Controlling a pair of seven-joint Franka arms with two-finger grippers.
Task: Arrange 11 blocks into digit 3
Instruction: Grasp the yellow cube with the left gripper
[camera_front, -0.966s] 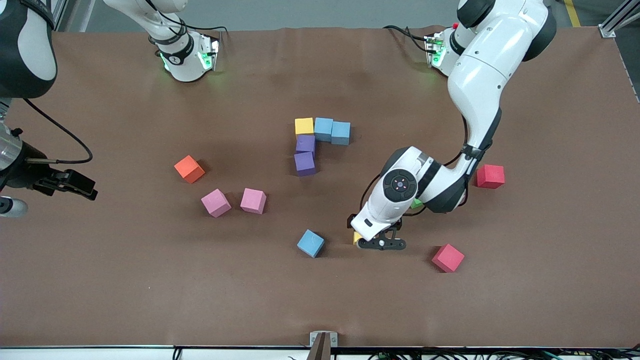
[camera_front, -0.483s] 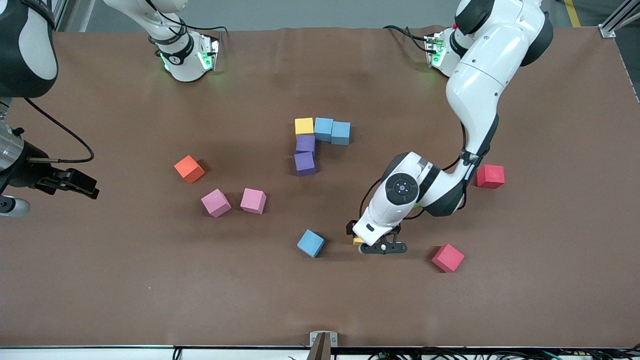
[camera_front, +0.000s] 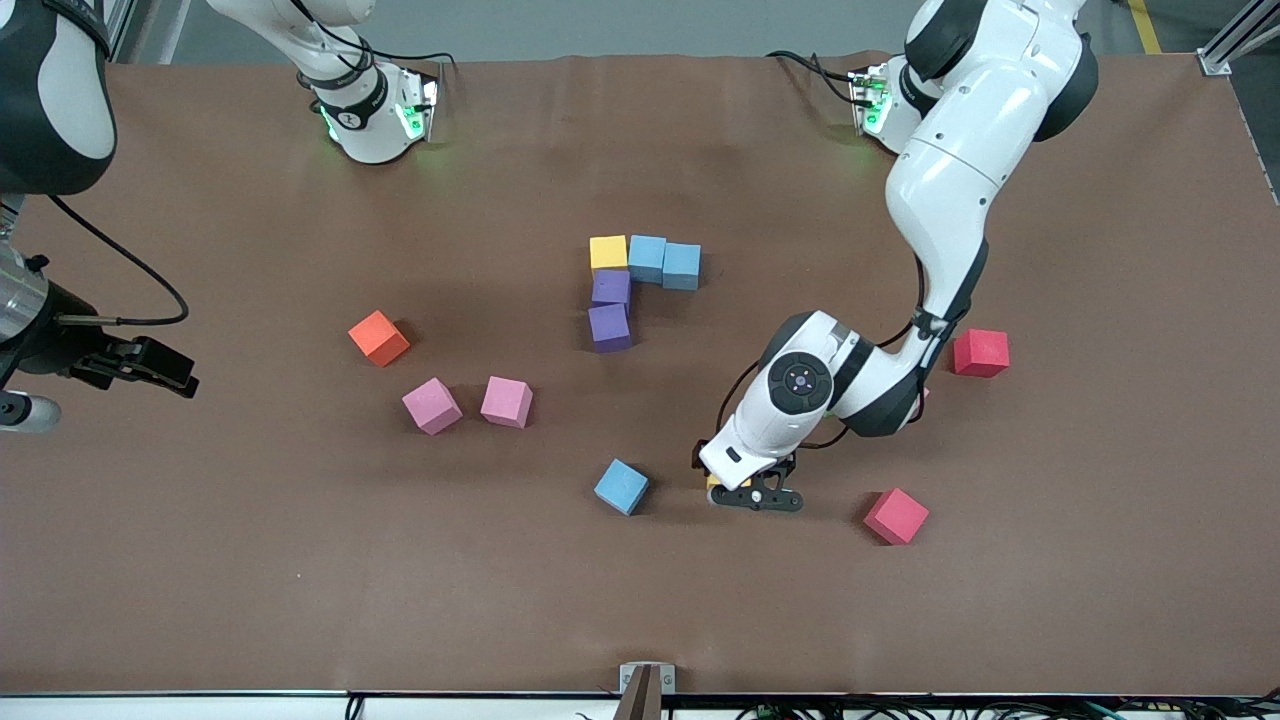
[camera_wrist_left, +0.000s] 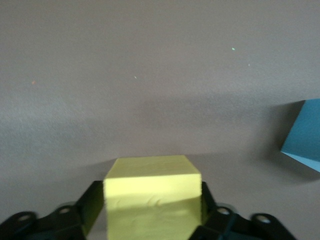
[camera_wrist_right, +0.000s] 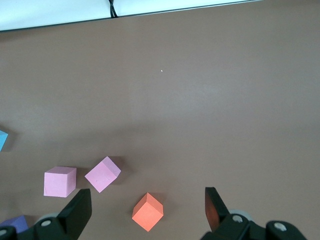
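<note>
Fingers of the left gripper (camera_front: 752, 492) are closing around a yellow block (camera_wrist_left: 152, 196) low on the table (camera_front: 1100, 600), between the middle and the edge nearest the front camera; the block rests on the table. A light blue block (camera_front: 621, 486) lies just beside it, toward the right arm's end. Near the table's middle, five blocks (camera_front: 628, 278) touch in an L: yellow, two light blue, two purple. An orange block (camera_front: 379, 337), two pink blocks (camera_front: 467, 403) and two red blocks (camera_front: 938, 432) lie scattered. The right gripper (camera_wrist_right: 147, 210) waits with fingers spread wide apart, holding nothing, over the right arm's end of the table.
</note>
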